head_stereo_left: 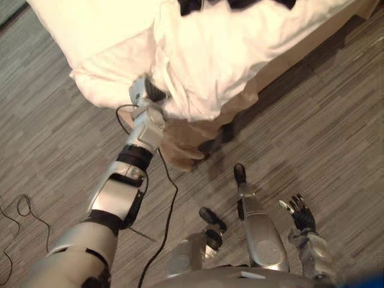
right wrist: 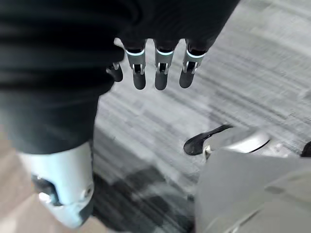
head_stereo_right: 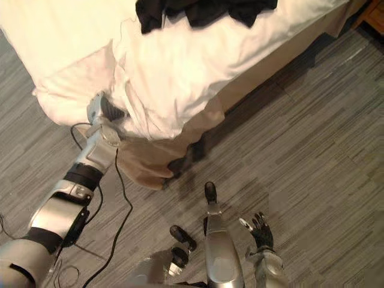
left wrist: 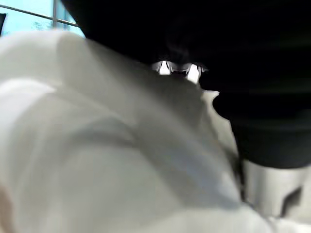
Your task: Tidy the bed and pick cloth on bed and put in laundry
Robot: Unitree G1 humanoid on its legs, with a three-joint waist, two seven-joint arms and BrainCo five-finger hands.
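A black cloth lies bunched on the white bed, at the far edge of the eye views. The white duvet hangs in rumpled folds over the bed's near corner. My left hand is pressed into those folds at the corner, and the cloth covers the front of the hand. The left wrist view has white duvet right up against the hand's dark cover. My right hand hangs low at the right over the floor, open and holding nothing, its fingers straight.
The tan bed base shows below the hanging duvet at the corner. Grey wood-pattern floor runs along the bed's right side. A piece of wooden furniture stands at the upper right.
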